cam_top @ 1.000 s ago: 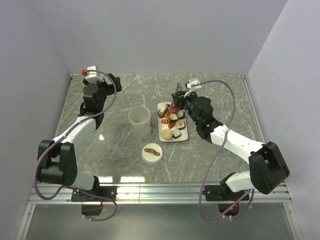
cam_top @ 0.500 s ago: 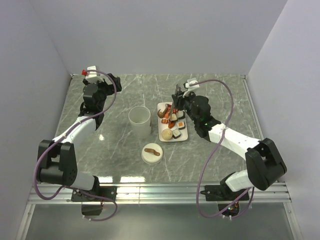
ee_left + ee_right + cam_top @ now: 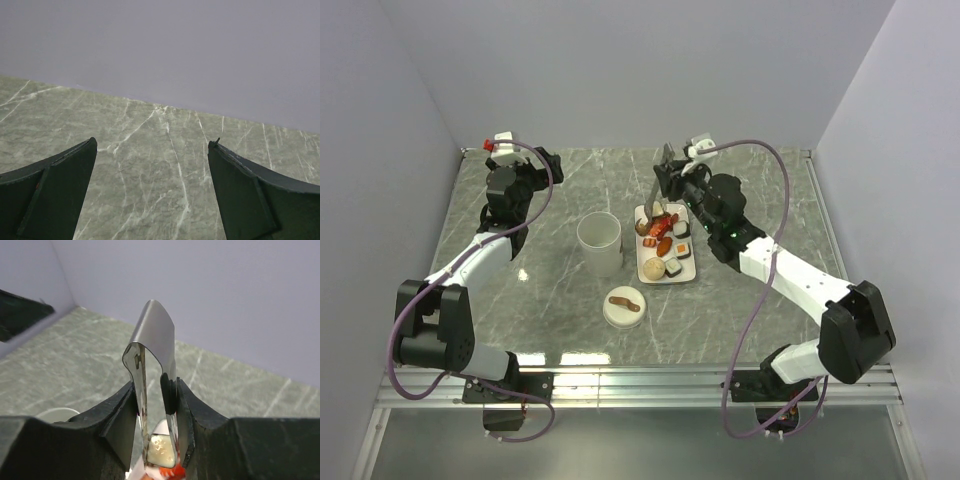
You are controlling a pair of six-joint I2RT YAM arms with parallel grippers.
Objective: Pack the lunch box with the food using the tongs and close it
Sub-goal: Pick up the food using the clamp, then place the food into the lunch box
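Tongs seemingly over plate; lid nearby

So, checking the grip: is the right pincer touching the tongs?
Touching. The right wrist view shows the right pincer closed on the tongs, fingers pressing both metal arms.

Bright even diffuse light; faint shadows; sharp.

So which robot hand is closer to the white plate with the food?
The right gripper: it hangs over the plate's far end, gripping the tongs. The left gripper is far off to the left, past the lunch box.
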